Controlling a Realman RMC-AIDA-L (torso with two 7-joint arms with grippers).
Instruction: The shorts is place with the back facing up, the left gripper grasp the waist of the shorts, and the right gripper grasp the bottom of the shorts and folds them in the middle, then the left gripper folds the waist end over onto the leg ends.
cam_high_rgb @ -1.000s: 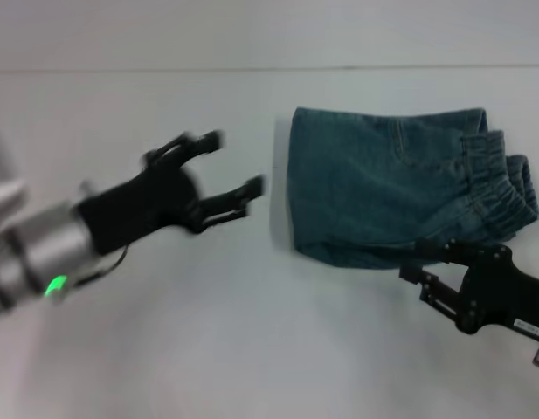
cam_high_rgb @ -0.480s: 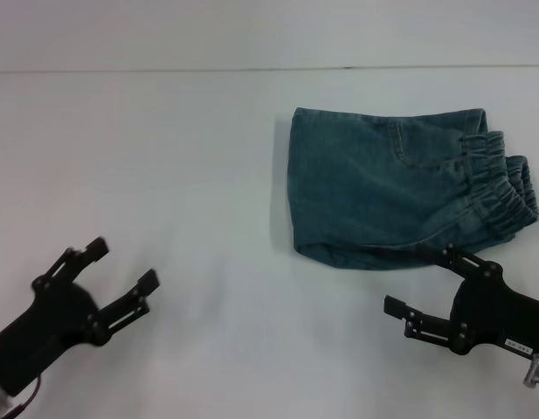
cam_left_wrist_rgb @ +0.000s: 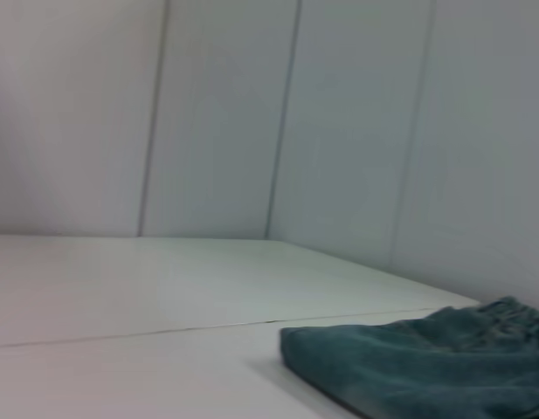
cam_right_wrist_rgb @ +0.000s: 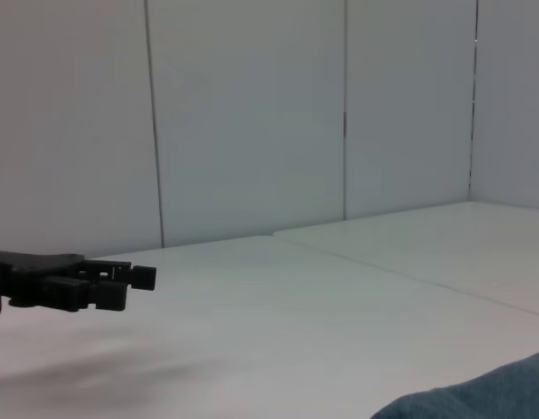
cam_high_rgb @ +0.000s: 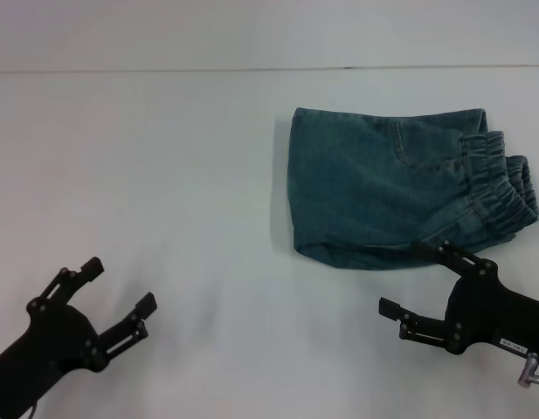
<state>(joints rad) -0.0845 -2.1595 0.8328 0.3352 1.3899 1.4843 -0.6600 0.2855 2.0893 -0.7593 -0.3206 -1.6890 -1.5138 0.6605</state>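
The shorts lie folded into a compact blue-green denim bundle at the right of the white table. Their elastic waist is bunched on top at the right end. The leg ends are hidden under it. My left gripper hovers open and empty at the near left, far from the cloth. My right gripper is open and empty just in front of the bundle's near edge, with its upper finger close to the cloth. The shorts also show in the left wrist view. In the right wrist view a denim corner and the left gripper appear.
The white table stretches left of the shorts up to a pale wall at the back. A seam line crosses the tabletop.
The left gripper pulled back from beside the shorts' left edge to the near-left corner and is still moving. The right gripper drew slightly back from the bundle's near edge.
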